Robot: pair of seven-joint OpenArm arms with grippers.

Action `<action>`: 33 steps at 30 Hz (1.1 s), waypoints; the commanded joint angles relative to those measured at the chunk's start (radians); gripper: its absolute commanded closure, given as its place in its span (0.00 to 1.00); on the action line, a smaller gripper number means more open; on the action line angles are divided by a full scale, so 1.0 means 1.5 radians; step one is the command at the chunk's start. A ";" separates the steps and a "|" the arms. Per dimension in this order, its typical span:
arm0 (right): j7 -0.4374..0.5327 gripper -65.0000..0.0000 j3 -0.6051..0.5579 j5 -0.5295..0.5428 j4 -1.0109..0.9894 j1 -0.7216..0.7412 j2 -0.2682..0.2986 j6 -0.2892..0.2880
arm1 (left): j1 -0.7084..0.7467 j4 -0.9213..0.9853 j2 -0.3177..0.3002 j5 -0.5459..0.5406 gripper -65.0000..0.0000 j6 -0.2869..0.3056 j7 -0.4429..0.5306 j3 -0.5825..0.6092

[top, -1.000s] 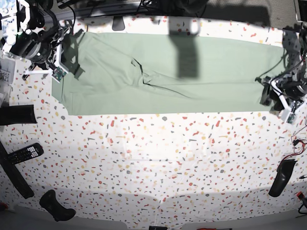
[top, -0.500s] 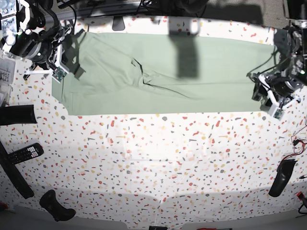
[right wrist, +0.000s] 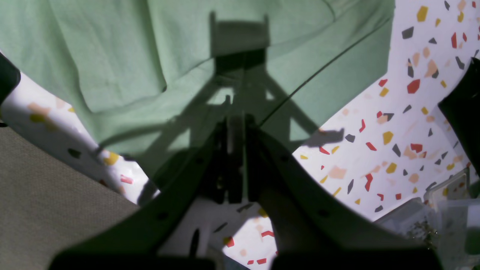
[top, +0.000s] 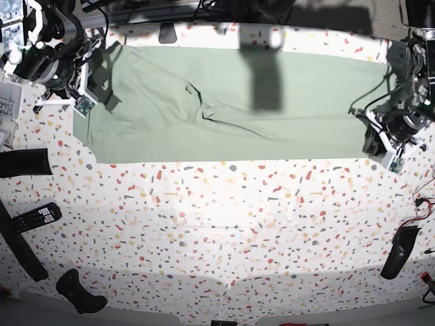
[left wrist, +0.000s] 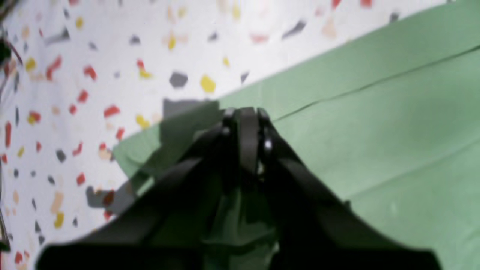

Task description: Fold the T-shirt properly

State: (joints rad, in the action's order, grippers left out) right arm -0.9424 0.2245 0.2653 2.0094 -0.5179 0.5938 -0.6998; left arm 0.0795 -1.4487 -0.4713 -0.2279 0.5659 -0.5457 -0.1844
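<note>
The left end effector (left wrist: 245,123) has just snapped from partly open to shut above the T-shirt (top: 231,102) at its corner nearest that arm, green cloth lying below the jaws; the right end effector (right wrist: 236,131) stays shut above the opposite end, so neither end looks secured yet for a lift and fold. The shirt lies as a long band across the far half of the speckled terrazzo surface (top: 217,231); a remote control (top: 35,217) sits near its edge.
</note>
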 commanded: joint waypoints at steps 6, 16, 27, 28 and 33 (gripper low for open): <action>0.007 1.00 0.004 0.003 0.012 0.002 0.010 0.001 | -0.010 -0.013 -0.011 -0.005 1.00 0.000 -0.012 -0.006; 0.007 1.00 0.004 0.003 0.012 0.002 0.010 0.001 | -0.005 -0.095 -0.049 -0.043 1.00 0.001 -0.097 -0.006; 0.007 1.00 0.004 0.000 0.012 0.002 0.011 0.001 | 0.069 -0.183 -0.094 -0.141 1.00 0.023 -0.182 -0.006; 0.007 1.00 0.004 0.000 0.012 0.002 0.010 0.001 | 0.083 -0.189 -0.103 -0.141 1.00 0.023 -0.182 -0.006; 0.007 1.00 0.004 0.000 0.012 0.002 0.011 0.001 | 0.145 -0.195 -0.151 -0.141 1.00 0.023 -0.152 -0.006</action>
State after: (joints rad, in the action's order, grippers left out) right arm -0.9424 0.2245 0.2626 2.0094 -0.5179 0.5934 -0.6998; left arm 0.3042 -1.7237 -0.6807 -0.4324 0.6033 -0.7841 -0.1833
